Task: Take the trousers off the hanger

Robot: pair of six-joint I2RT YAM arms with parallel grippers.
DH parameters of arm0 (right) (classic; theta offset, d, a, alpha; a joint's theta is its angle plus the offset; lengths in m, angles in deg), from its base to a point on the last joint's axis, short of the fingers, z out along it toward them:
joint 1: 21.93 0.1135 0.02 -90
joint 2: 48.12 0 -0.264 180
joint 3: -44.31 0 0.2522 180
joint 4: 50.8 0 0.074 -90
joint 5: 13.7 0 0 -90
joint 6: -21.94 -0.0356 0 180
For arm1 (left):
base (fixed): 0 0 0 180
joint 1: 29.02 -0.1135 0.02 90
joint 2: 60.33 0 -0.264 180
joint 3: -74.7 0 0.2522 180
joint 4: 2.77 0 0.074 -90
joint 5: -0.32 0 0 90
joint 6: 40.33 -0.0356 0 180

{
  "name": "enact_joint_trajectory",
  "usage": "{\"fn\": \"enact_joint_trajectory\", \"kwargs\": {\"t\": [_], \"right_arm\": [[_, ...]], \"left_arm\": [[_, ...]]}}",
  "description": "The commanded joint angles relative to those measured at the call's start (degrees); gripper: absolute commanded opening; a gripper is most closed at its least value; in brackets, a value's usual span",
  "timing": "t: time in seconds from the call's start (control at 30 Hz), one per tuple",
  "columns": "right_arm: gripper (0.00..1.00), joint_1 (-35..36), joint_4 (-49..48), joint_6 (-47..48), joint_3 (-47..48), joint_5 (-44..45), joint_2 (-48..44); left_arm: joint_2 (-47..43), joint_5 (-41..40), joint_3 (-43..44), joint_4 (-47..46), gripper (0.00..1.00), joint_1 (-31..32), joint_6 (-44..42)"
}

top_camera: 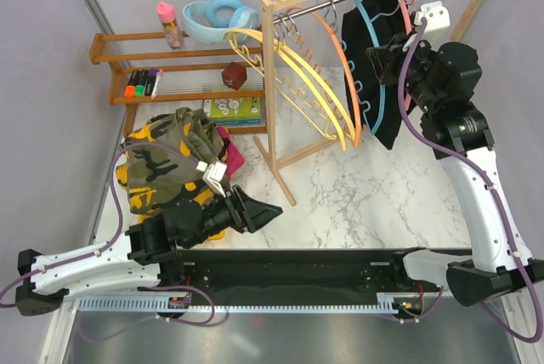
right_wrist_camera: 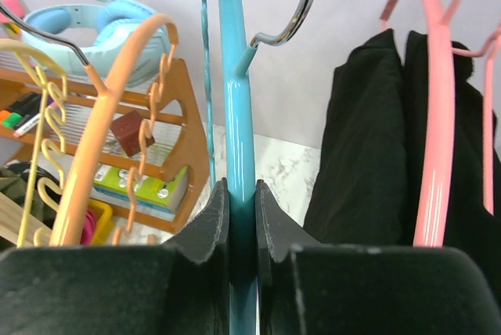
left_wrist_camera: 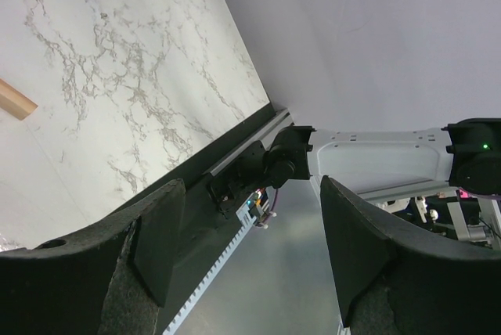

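Plain black trousers (top_camera: 388, 96) hang from a pink hanger (top_camera: 406, 8) on the metal rail at the top right; the right wrist view shows the same trousers (right_wrist_camera: 368, 139) and pink hanger (right_wrist_camera: 437, 116). My right gripper (top_camera: 384, 56) (right_wrist_camera: 239, 194) is shut on the bar of a bare blue hanger (right_wrist_camera: 236, 100) just left of the black trousers. A pile of camouflage trousers (top_camera: 166, 156) with a magenta pair (top_camera: 232, 158) lies on the table at the left. My left gripper (top_camera: 265, 211) (left_wrist_camera: 252, 249) stands open and empty, well above the table's near edge.
A wooden rack (top_camera: 274, 83) carries the rail with yellow hangers (top_camera: 293, 75), an orange hanger (top_camera: 342, 75) and the blue hanger (top_camera: 376, 83). Left of it, a wooden shelf (top_camera: 127, 59) holds markers, a pink bottle (top_camera: 170, 24), a light blue ring (top_camera: 217, 15), a brown cube and a green box.
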Motion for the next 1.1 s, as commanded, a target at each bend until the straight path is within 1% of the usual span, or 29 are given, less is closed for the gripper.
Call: {"fn": "enact_joint_trajectory", "kwargs": {"t": [0.0,0.27,0.43,0.7,0.73,0.77,0.8,0.87,0.93,0.97,1.0,1.07], "right_arm": [[0.00,-0.18,-6.20,-2.56,3.38,-4.80,1.41],[0.00,-0.18,-8.57,-4.31,3.90,-7.97,4.05],[0.00,-0.18,-9.37,-5.20,4.87,-8.50,5.45],[0.01,-0.18,-9.19,-6.78,4.87,-13.24,6.95],[0.05,-0.09,-8.93,-7.13,4.70,-13.16,6.78],[0.21,-0.09,-7.02,-7.22,4.96,-12.72,6.78],[0.30,-0.18,-5.60,-7.31,5.48,-12.37,6.69],[0.35,-0.18,-2.09,-7.31,6.37,-11.93,6.25],[0.37,-0.18,-1.02,-7.66,4.97,-10.19,4.15],[0.46,-0.18,0.02,-7.83,4.35,-9.30,3.27],[0.51,-0.18,0.73,-7.75,3.73,-8.07,2.30],[0.53,-0.18,3.70,-7.40,3.11,-5.52,0.01]], "left_arm": [[-0.25,0.54,1.06,0.00,0.76,0.23,-2.52],[-0.25,0.28,1.24,0.00,0.76,0.15,-2.61],[0.54,0.02,2.03,-0.09,0.76,0.15,-3.40],[1.59,0.02,3.08,0.00,0.76,0.15,-4.28],[1.77,0.10,3.08,-0.09,0.76,0.15,-4.28],[1.77,0.28,3.08,-0.09,0.76,0.15,-4.28],[1.77,0.28,3.08,0.00,0.77,0.15,-4.19],[1.77,0.45,3.08,0.00,0.77,0.15,-4.10],[1.94,0.63,3.00,0.00,0.77,0.15,-3.75],[1.94,0.80,3.00,0.00,0.77,0.23,-3.67],[2.21,0.98,3.00,0.00,0.77,0.15,-3.49],[2.47,1.42,3.17,0.00,0.77,0.24,-3.23]]}}
